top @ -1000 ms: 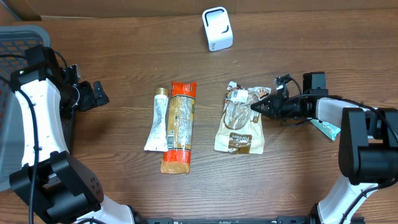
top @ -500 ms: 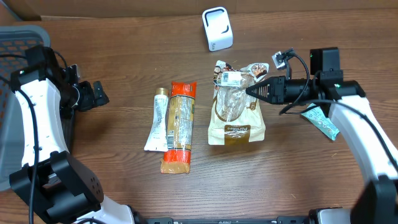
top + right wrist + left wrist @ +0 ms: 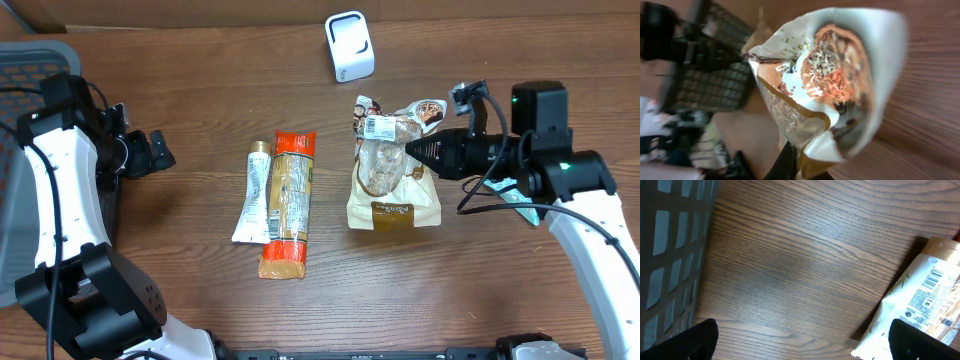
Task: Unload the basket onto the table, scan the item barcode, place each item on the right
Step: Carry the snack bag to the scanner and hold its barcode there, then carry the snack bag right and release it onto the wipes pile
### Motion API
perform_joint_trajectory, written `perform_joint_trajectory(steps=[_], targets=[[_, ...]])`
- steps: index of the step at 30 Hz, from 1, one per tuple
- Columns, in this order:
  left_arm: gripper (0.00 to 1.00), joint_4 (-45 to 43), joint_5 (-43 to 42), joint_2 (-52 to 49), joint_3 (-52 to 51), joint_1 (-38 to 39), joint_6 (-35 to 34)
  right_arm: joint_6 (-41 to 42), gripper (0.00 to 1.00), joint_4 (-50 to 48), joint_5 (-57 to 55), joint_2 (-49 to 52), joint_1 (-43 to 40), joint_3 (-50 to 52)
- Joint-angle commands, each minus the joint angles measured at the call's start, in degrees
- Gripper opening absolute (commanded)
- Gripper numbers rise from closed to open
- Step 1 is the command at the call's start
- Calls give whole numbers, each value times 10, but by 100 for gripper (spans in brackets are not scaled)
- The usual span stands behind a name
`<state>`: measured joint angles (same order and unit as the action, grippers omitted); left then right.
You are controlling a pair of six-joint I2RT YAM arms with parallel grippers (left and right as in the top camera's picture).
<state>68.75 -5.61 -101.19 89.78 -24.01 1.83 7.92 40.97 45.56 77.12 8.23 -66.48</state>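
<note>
Looking down, we see a brown wooden table [image 3: 200, 90] carrying everything. A grey basket [image 3: 20, 70] sits at its left edge. Just beside the basket the left gripper [image 3: 158, 150] hangs over bare wood. Its dark fingertips [image 3: 695, 340] stand wide apart at the bottom corners of the wrist view, with nothing between them.

From the right edge the right gripper [image 3: 412, 148] reaches in toward the middle, its fingers pressed together on the upper right part of the bag [image 3: 392, 185]. The bag, tan with a clear window, is right of the table's centre, between the right arm and the pack [image 3: 288, 200]. In the right wrist view it fills the frame, pinched at the bottom by the black fingers. We cannot tell whether its lower end touches the wood.

The orange pack lies lengthwise near the centre. A white tube [image 3: 253, 195] with a gold cap lies against its left side. The white scanner [image 3: 349, 46] stands near the far edge, up and to the left of the bag, apart from it. A teal packet [image 3: 525, 207] shows partly under the right arm. A small white label [image 3: 378, 125] sits on the bag's top end, the end nearest the scanner.
</note>
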Motion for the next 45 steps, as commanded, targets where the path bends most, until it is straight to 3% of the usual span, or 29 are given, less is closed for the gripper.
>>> perform_joint_trajectory(steps=[1, 6, 10, 13, 17, 21, 28, 35, 45], targets=[[99, 0, -2, -4, 7, -3, -10, 10, 3, 18, -184, 5, 42, -63], [100, 0, -2, -4, 7, -3, -10, -8, 3, 85, -433, 90, 111, -216], [100, 0, -2, -4, 7, -3, -10, -45, 3, 106, -615, 224, 152, -364], [100, 0, -2, -4, 7, -3, -10, -94, 4, 59, -722, 296, 170, -402], [100, 0, -2, -4, 7, -3, -10, -224, 4, -63, -838, 367, 188, -401], [100, 0, -2, -4, 7, -3, -10, -381, 4, -165, -854, 422, 198, -401], [100, 0, -2, -4, 7, -3, -10, -561, 4, -290, -829, 481, 199, -401], [99, 0, -2, -4, 7, -3, -10, -656, 4, -330, -826, 520, 206, -401], [100, 0, -2, -4, 7, -3, -10, -721, 4, -379, -837, 558, 212, -401]])
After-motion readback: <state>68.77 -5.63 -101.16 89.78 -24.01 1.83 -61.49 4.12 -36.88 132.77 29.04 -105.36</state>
